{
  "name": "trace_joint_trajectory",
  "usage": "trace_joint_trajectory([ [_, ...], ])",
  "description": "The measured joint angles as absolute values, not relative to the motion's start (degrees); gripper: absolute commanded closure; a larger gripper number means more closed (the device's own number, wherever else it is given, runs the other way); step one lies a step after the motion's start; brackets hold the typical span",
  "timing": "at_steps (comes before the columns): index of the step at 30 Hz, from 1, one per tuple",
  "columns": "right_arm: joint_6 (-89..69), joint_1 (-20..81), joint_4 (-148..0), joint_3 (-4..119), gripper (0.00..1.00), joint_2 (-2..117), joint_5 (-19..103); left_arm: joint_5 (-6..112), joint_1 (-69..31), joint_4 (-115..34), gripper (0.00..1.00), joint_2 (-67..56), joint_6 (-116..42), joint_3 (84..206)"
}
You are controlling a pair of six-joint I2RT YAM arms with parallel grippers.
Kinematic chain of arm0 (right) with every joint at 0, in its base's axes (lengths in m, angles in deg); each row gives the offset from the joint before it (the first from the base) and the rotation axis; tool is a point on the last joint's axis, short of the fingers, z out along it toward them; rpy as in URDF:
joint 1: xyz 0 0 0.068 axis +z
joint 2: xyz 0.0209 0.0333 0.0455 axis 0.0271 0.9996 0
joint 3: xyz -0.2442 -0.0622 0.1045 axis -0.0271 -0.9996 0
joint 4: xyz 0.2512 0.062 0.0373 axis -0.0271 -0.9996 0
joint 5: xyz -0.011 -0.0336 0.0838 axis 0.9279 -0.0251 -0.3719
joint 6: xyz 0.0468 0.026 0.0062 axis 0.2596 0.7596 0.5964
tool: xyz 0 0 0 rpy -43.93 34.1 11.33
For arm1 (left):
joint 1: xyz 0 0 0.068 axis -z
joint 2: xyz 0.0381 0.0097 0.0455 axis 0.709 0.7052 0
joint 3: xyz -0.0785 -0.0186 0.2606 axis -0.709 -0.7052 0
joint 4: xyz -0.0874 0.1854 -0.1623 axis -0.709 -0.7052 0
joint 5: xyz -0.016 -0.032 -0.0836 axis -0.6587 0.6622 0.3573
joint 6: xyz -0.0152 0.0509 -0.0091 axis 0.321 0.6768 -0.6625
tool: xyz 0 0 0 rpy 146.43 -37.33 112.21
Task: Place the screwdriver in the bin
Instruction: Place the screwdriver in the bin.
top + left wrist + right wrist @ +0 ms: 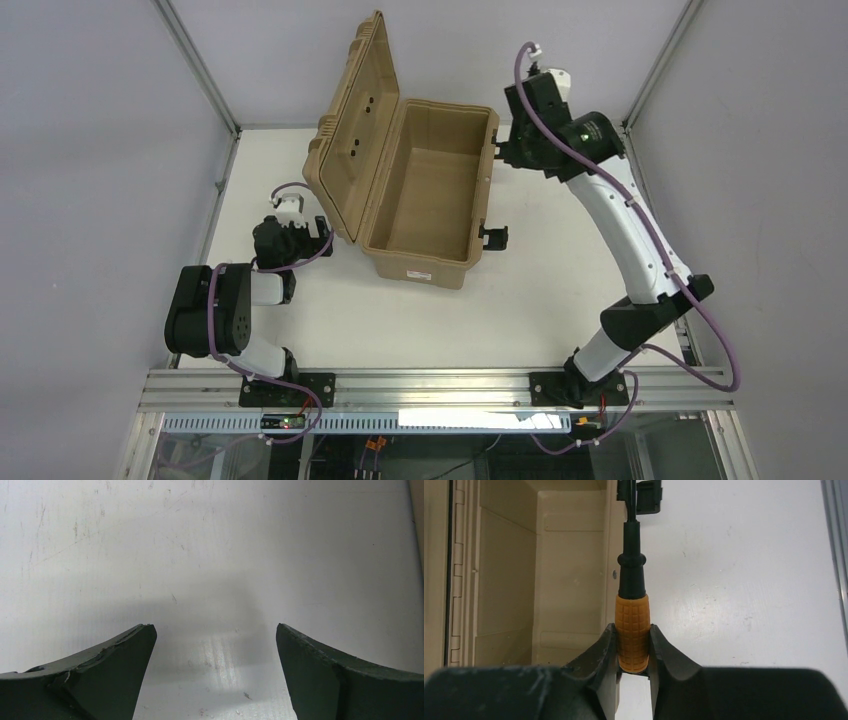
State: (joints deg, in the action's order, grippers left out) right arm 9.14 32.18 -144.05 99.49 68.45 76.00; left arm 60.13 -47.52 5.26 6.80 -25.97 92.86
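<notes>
Right wrist view: my right gripper (pixel 632 628) clamps the small orange-handled, black-shafted screwdriver (pixel 631 611) over the tan hard-plastic bin's (pixel 569 555) far right rim. I should slide left over the open cavity before releasing.

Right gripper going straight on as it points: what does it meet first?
Probably the side-wall rim of the bin by its black latch; the gripped screwdriver leads. Depth is unclear.

The white label (pixel 419 275) on the bin (pixel 445 125) is too small to read.
</notes>
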Motion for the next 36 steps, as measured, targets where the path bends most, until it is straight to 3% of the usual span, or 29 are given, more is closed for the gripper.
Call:
trace_joint_trajectory([
  [18,19.09,48.27,-139.92,104.91,1.0,80.47,86.91,60.13,-47.52,5.26,0.01,6.83,-25.97,92.86],
  [36,25.73,48.36,-125.53,83.97,1.0,87.69,85.57,60.15,-47.52,5.26,0.01,6.83,-25.97,92.86],
])
